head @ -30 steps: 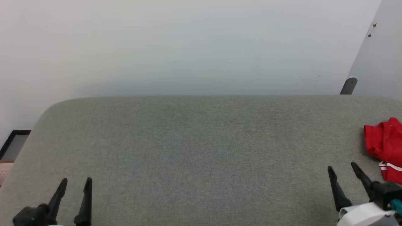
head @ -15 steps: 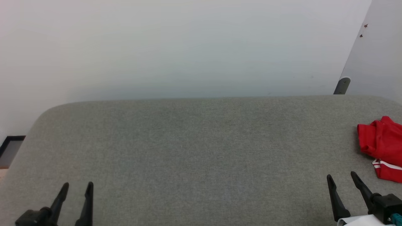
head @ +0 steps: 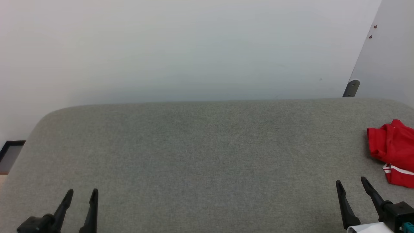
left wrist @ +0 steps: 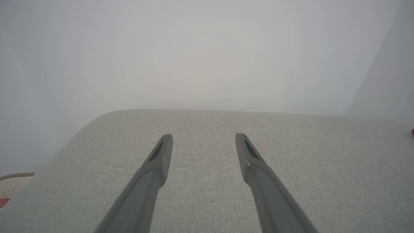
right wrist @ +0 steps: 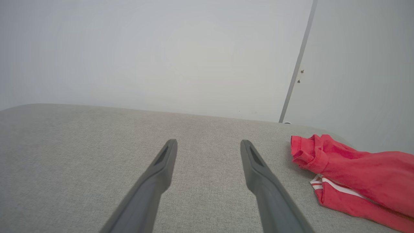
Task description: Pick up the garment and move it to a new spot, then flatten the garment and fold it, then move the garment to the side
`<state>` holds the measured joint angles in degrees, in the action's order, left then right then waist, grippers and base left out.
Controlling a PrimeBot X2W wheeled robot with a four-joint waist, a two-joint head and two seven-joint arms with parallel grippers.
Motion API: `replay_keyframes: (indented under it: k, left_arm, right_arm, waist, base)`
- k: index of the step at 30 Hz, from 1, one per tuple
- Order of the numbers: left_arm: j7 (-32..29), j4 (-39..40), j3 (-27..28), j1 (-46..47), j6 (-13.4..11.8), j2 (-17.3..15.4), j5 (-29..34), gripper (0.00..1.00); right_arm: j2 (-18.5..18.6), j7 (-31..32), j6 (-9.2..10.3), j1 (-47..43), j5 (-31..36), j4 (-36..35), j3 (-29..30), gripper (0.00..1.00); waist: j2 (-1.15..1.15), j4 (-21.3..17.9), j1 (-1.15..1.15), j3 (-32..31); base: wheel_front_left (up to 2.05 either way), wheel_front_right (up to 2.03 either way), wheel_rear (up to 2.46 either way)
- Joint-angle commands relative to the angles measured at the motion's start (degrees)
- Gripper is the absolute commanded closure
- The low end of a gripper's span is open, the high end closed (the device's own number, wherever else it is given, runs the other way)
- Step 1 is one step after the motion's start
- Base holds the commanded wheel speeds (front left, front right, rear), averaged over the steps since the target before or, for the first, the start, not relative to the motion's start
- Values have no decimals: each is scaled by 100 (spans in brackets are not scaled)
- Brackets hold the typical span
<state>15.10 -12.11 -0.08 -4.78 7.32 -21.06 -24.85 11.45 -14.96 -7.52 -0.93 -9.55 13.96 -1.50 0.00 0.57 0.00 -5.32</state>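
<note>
The garment [head: 393, 149] is a crumpled red shirt with red-and-white stripe trim, lying at the far right edge of the grey fabric table [head: 200, 149]. In the right wrist view the garment [right wrist: 352, 173] lies just right of my fingers, apart from them. My right gripper [head: 351, 183] stands open at the lower right, a short way left of and nearer than the garment, nothing between its fingers [right wrist: 258, 174]. Over bare fabric at the lower left, my left gripper [head: 82, 193] is open and empty too, its fingers [left wrist: 158, 161] spread wide.
A plain white wall rises behind the table's far edge. At the back right a pale panel meets the wall beside a small grey bracket [head: 352, 87]. A dark frame [head: 11, 152] sits on the floor past the table's rounded left corner.
The head camera has shifted right and tilted slightly, so the garment shows further into the picture. Both grippers stay open and sit a little lower in view.
</note>
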Motion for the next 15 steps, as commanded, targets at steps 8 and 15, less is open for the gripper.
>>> replay_keyframes:
  k: [8,15]
  left_arm:
    - [-2,-11,-60,-32,23,-43,-87,0]
    - [-2,31,-77,-75,23,-72,-121,0]
  right_arm:
    - [-29,-23,7,-91,50,-66,-39,0]
    - [-23,-23,7,-67,51,-66,-78,0]
  waist:
    - [0,23,0,-4]
    - [0,33,0,-11]
  base:
    - [0,0,0]
    - [0,0,0]
